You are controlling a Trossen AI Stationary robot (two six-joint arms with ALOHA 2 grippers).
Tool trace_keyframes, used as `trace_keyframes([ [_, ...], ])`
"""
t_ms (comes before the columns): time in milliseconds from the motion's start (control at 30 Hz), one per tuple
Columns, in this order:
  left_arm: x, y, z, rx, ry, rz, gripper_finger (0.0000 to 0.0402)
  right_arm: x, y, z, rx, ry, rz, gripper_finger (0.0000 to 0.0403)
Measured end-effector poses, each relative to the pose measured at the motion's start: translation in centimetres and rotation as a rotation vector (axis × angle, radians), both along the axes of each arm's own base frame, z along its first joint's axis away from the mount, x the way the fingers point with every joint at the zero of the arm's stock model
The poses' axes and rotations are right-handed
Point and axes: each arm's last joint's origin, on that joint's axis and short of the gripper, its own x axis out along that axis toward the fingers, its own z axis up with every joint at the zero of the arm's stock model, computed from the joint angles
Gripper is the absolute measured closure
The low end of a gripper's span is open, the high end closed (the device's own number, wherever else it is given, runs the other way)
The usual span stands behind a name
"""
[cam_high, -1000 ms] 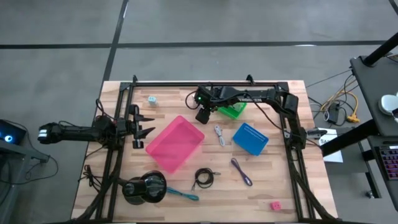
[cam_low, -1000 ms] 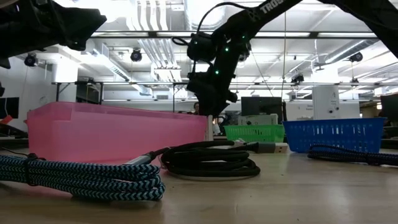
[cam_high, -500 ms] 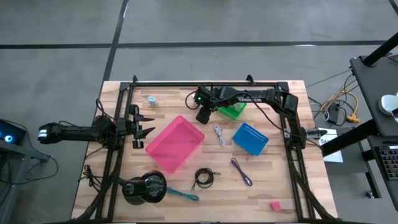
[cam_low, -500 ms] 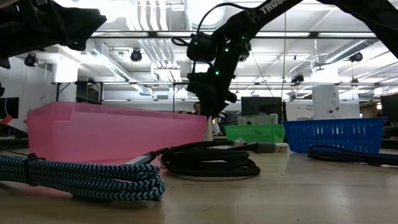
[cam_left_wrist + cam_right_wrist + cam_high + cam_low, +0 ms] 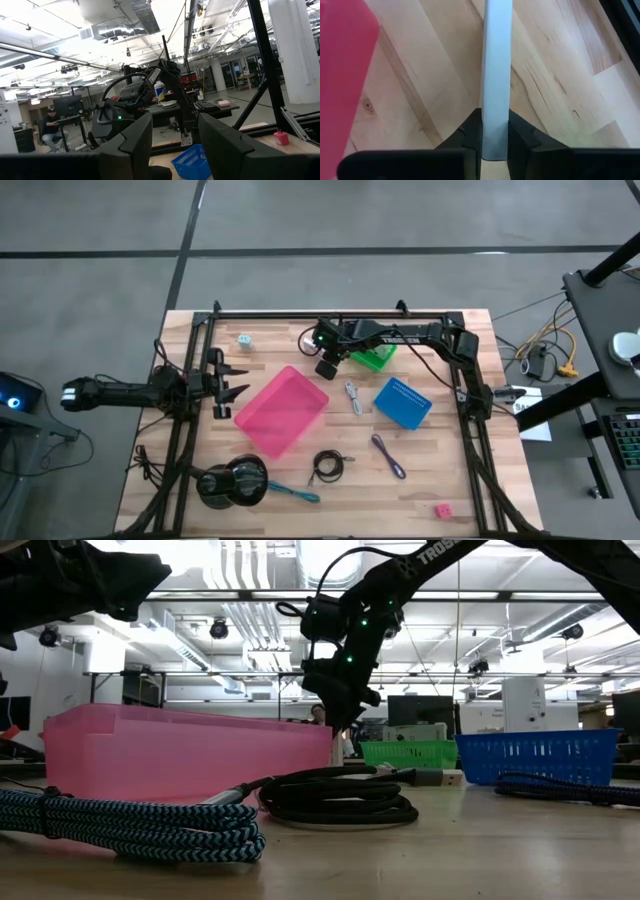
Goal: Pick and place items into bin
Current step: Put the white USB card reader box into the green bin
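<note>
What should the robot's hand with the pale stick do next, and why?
Probably lift a little, then carry the stick toward the pink bin. The right gripper has its fingers closed on the pale stick, right above the wood table, with the bin's corner just beside it. The left gripper waits at the table's left edge.

Legible text: white letters "TROS", cut off by the frame edge, on the dark arm (image 5: 440, 554) at top centre-right of the low view. High view shows white "TROSSEN" on the dark right arm; right wrist view carries nothing readable.
</note>
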Motion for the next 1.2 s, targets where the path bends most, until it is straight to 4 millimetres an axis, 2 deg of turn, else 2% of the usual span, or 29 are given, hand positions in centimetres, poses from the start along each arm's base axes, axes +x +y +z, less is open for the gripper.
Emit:
trace_keyframes([
  [233, 0.0, 0.0, 0.0, 0.0, 0.0, 0.0, 0.0256, -0.4, 0.1, 0.5, 0.014, 0.011, -0.019, 0.0361],
  [433, 0.0, 0.0, 0.0, 0.0, 0.0, 0.0, 0.0256, -1.2, 0.4, 3.2, 0.01, -0.046, -0.047, 0.0364],
  [733, 0.0, 0.0, 0.0, 0.0, 0.0, 0.0, 0.0256, -3.6, 1.4, 8.1, -0.007, -0.102, -0.044, 0.0365],
  [1200, 0.0, 0.0, 0.0, 0.0, 0.003, 0.0, 0.0256, -7.0, 4.1, 12.0, 0.004, -0.06, -0.069, 0.0365],
])
